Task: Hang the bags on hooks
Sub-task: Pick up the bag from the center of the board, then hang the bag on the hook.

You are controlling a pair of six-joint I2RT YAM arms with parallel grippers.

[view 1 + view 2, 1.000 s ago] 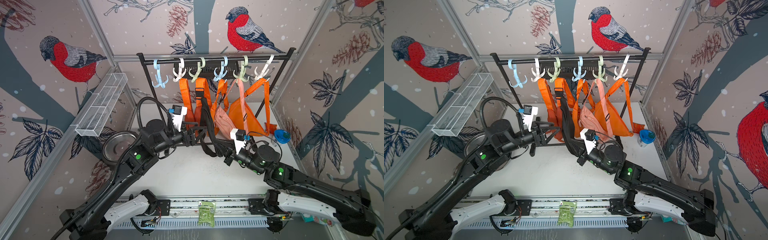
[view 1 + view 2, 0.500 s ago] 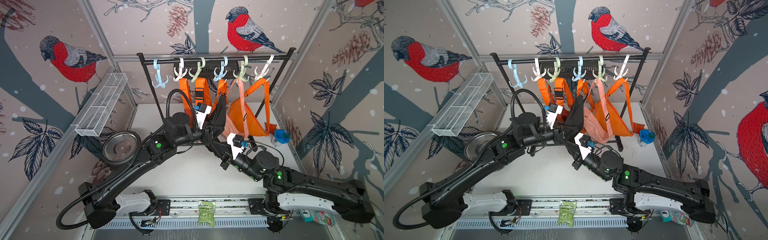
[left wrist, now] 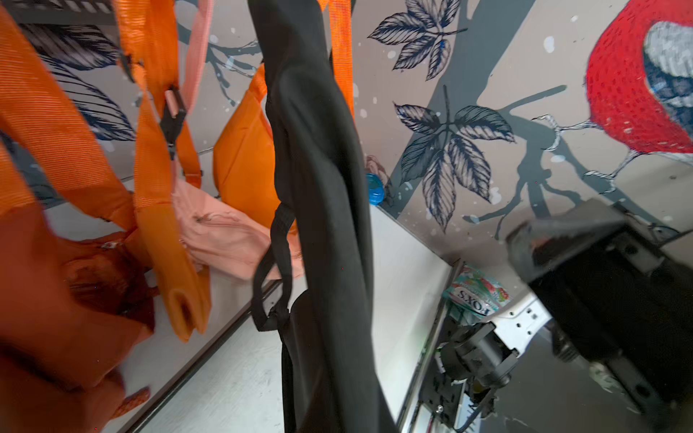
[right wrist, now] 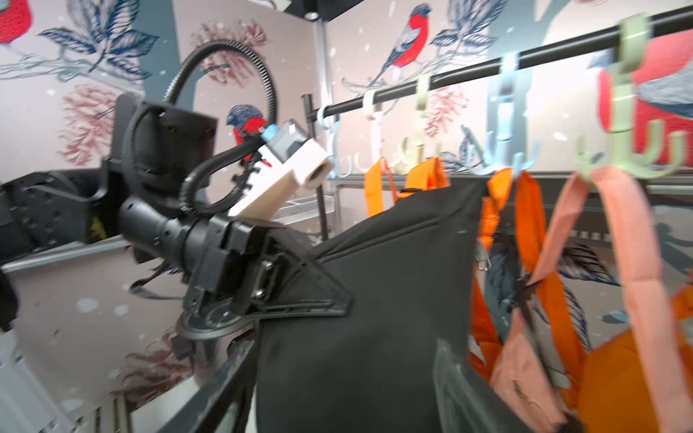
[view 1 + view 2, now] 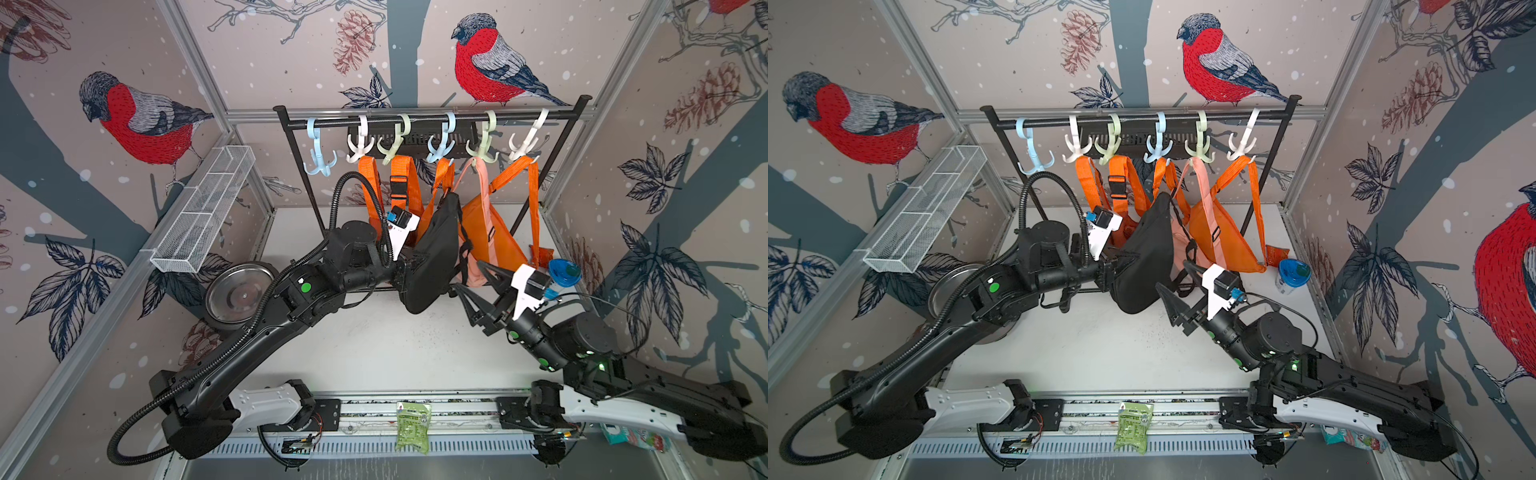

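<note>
A black bag [image 5: 436, 249] [image 5: 1146, 249] hangs in mid-air in front of the hook rail, its top close under the blue hook [image 5: 442, 143]. I cannot tell whether its strap sits on a hook. My left gripper [image 5: 409, 270] [image 5: 1113, 266] is shut on the bag's left edge, and the right wrist view shows that gripper [image 4: 300, 285] pressed on the fabric. My right gripper [image 5: 471, 278] [image 5: 1177, 282] stands open just right of the bag, holding nothing. In the left wrist view the black bag [image 3: 322, 187] hides my own jaws.
Orange bags [image 5: 494, 232] and a pink bag [image 5: 471, 270] hang from the rail's hooks. The leftmost blue hook [image 5: 319, 153] is bare. A steel bowl [image 5: 241, 295] and a wire basket [image 5: 203, 212] are at the left, a blue cup [image 5: 563, 272] at the right, a green packet [image 5: 412, 424] in front.
My left arm swung right to the bag and shut on it. My right gripper, which was holding the bag, opened and pulled back to the right.
</note>
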